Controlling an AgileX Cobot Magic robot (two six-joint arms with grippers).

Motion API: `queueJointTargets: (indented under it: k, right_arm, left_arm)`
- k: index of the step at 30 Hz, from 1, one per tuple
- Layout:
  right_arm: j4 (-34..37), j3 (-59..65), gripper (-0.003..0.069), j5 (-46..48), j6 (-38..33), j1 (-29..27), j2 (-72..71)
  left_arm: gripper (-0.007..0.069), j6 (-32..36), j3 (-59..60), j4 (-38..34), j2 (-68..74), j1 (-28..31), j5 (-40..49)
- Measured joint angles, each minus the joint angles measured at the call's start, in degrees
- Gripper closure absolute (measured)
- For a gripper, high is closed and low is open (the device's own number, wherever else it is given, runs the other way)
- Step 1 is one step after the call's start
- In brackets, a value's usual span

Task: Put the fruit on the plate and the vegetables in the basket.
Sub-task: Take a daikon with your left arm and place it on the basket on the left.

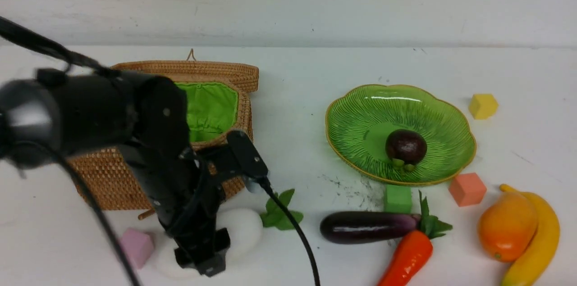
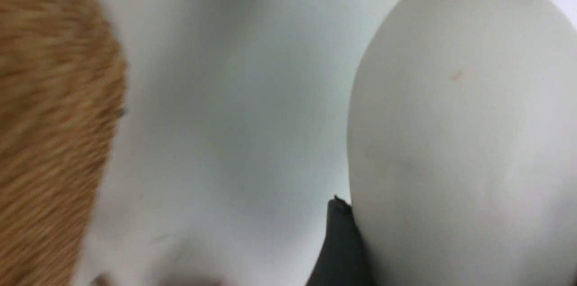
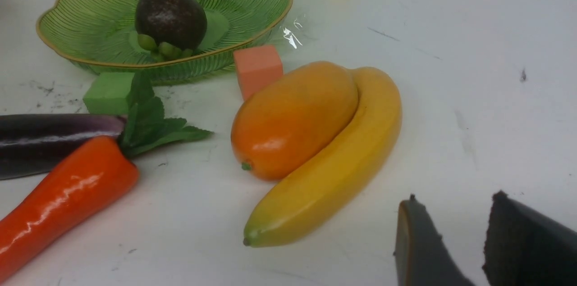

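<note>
The white radish point(image 1: 243, 227) with green leaves is off the table in front of the basket point(image 1: 112, 178). My left gripper point(image 1: 203, 263) holds it. In the left wrist view the radish point(image 2: 460, 133) fills the space between the jaws, one finger point(image 2: 338, 241) pressed on its side. The mangosteen point(image 1: 405, 146) sits on the green plate point(image 1: 428, 110). Eggplant point(image 1: 365, 227) and carrot point(image 1: 408, 256) lie near the front, mango point(image 1: 507, 227) and banana point(image 1: 541, 241) at the right. My right gripper point(image 3: 455, 205) hovers open and empty beside the banana point(image 3: 338, 164).
The basket's lid stands open, showing the green lining point(image 1: 209, 108). Foam cubes are scattered about: yellow point(image 1: 483, 106), salmon point(image 1: 467, 189), green point(image 1: 398, 198) by the plate, and pink point(image 1: 137, 245) beside the left gripper. A black cable point(image 1: 293, 227) trails over the table.
</note>
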Motion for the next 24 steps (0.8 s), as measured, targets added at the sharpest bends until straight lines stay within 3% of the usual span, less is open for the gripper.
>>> queueJointTargets:
  k: [4,7,8,12,14,19,24]
  right_arm:
    - [0.0,0.0,0.0414,0.0,0.0,0.0,0.0]
    - [0.0,0.0,0.0414,0.0,0.0,0.0,0.0]
    - [0.0,0.0,0.0414,0.0,0.0,0.0,0.0]
    - [0.0,0.0,0.0414,0.0,0.0,0.0,0.0]
    - [0.0,0.0,0.0414,0.0,0.0,0.0,0.0]
    - [0.0,0.0,0.0414,0.0,0.0,0.0,0.0]
    - [0.0,0.0,0.0414,0.0,0.0,0.0,0.0]
  left_arm:
    - [0.0114,-2.3,-3.4,6.6,-7.1,0.0,1.8]
    - [0.0114,-5.8,-7.1,15.6,-10.4,0.0,2.2]
    - [0.0114,-5.8,-7.4,16.2,-10.4,0.0,2.2]
    - [0.0114,-8.7,-11.5,31.0,-10.2,0.5,0.8]
    - [0.0114,-9.0,-12.3,33.7,-8.9,1.6,-1.2]
    - [0.0114,-6.7,-14.1,32.1,-3.6,7.5,-4.1]
    - [0.0114,-1.0,-15.8,25.3,2.2,12.2,-3.5]
